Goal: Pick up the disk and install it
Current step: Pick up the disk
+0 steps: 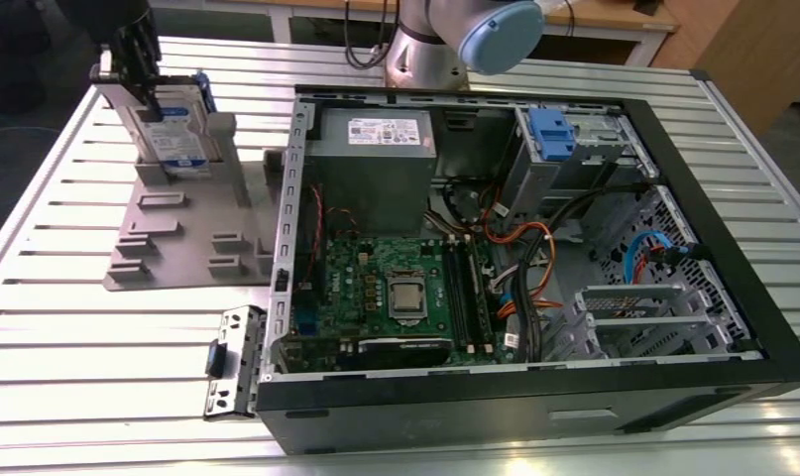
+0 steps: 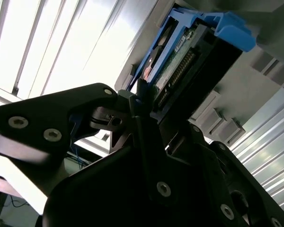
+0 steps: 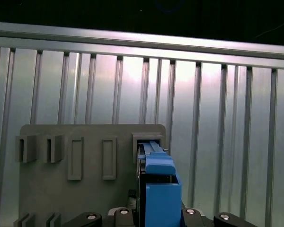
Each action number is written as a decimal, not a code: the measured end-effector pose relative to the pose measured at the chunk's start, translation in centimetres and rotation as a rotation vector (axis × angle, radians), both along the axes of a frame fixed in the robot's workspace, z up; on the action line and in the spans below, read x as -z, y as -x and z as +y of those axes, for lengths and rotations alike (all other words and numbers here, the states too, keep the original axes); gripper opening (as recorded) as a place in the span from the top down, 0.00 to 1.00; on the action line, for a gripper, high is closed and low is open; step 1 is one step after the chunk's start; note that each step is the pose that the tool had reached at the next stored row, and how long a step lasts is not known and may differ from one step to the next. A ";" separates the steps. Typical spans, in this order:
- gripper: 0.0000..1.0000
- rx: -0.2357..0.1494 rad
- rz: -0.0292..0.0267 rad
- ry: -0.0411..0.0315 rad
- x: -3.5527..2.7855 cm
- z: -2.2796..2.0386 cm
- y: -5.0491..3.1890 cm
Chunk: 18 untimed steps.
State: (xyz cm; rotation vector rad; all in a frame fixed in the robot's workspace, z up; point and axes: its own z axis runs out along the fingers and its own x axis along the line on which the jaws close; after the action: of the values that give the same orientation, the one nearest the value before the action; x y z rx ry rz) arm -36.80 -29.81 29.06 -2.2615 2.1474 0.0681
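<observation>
Jaws look clamped on the disk (image 1: 174, 134), gripper (image 1: 143, 91) at its upper end. Disk stands upright in the grey stand (image 1: 174, 233) by the table's (image 1: 69, 337) corner. Pick-up step, I'd say; it calls for a straight pull out of the slot.

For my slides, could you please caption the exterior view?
Gripper at the upright disk in its grey stand, beside the open computer case.
</observation>
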 end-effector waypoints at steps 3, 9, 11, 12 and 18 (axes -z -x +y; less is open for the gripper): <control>0.64 0.000 0.0001 0.0000 -0.44 0.00 0.00; 0.64 0.000 -0.0001 0.0000 -1.14 0.00 0.00; 0.64 0.000 0.0001 0.0000 -1.46 0.00 0.00; 0.64 0.000 0.0001 -0.0001 -1.66 0.00 0.00; 0.64 0.000 0.0000 0.0000 -2.48 0.00 0.00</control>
State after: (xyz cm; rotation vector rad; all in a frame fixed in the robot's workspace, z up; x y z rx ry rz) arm -36.79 -29.81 31.54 -2.2616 2.1473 0.0682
